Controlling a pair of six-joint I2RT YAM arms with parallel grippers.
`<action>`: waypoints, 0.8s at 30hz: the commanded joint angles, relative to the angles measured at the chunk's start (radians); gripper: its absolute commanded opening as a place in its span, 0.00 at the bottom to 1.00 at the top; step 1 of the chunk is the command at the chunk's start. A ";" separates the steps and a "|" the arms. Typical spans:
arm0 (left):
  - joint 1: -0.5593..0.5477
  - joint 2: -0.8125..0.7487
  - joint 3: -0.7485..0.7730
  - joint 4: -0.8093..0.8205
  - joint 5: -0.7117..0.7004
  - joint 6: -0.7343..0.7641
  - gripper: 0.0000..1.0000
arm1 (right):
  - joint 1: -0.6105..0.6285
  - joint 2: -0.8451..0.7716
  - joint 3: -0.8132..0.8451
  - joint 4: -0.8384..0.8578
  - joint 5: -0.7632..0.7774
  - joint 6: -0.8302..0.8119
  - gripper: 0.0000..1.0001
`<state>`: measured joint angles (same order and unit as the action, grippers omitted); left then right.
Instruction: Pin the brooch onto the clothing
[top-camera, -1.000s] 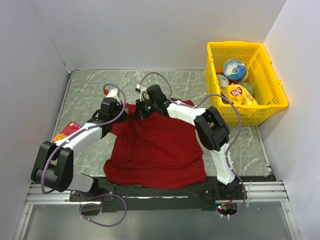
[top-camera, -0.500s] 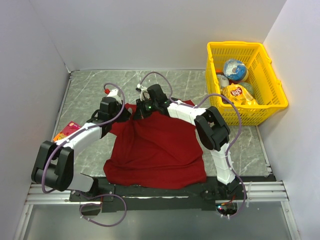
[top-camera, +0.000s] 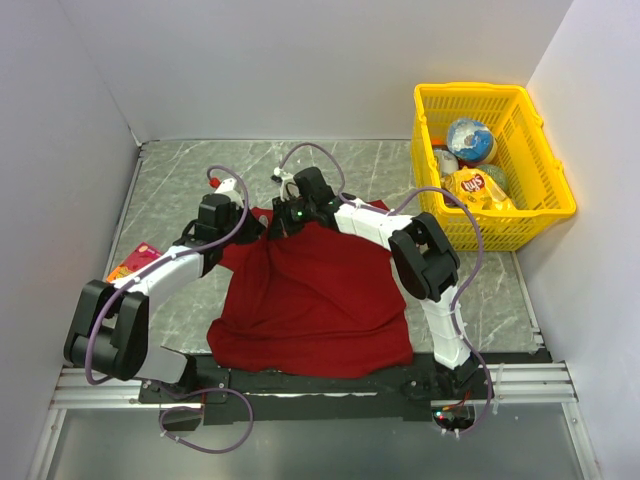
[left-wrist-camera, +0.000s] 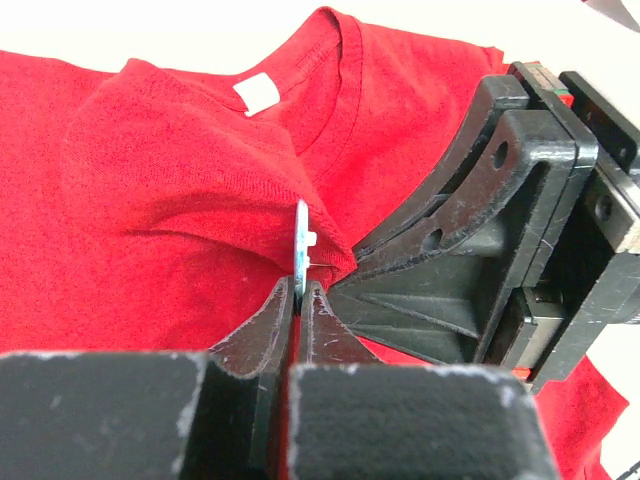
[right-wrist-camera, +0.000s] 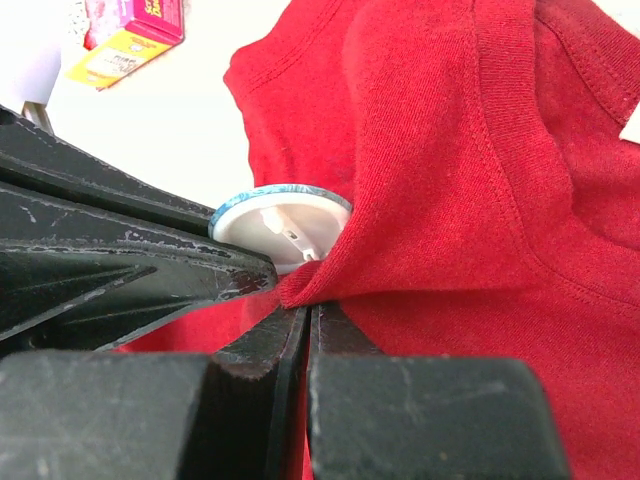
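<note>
Your left fingers (left-wrist-camera: 262, 325) are clenched on the lower edge of the brooch (left-wrist-camera: 302, 238), which stands upright and edge-on just below the middle of the left wrist view. Your right fingers (right-wrist-camera: 268, 345) are clamped on a fold of the dark-red T-shirt (right-wrist-camera: 450, 200). In the right wrist view that fold touches the brooch's white back just left of centre. Both pairs of fingertips sit close together near the collar, below the white label (left-wrist-camera: 258, 93). From above, the T-shirt lies spread across the middle of the grey worktop (top-camera: 180, 180). A yellow basket (top-camera: 500, 228) of snacks sits at upper right, and an orange-and-pink packet (top-camera: 133, 262) at far left.
</note>
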<state>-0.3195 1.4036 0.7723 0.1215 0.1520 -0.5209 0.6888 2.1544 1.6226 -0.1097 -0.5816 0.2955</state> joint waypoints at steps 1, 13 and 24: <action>-0.009 -0.058 0.009 0.147 0.077 -0.047 0.01 | 0.009 0.041 0.036 -0.041 0.006 -0.029 0.00; 0.005 -0.060 -0.010 0.159 0.089 -0.054 0.01 | 0.014 -0.080 -0.049 -0.031 0.037 -0.090 0.55; 0.005 -0.057 0.001 0.145 0.086 -0.044 0.01 | -0.098 -0.353 -0.317 0.211 0.020 -0.009 0.78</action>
<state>-0.3092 1.3838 0.7460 0.2062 0.2138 -0.5480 0.6655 1.9240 1.3834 -0.0658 -0.5484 0.2382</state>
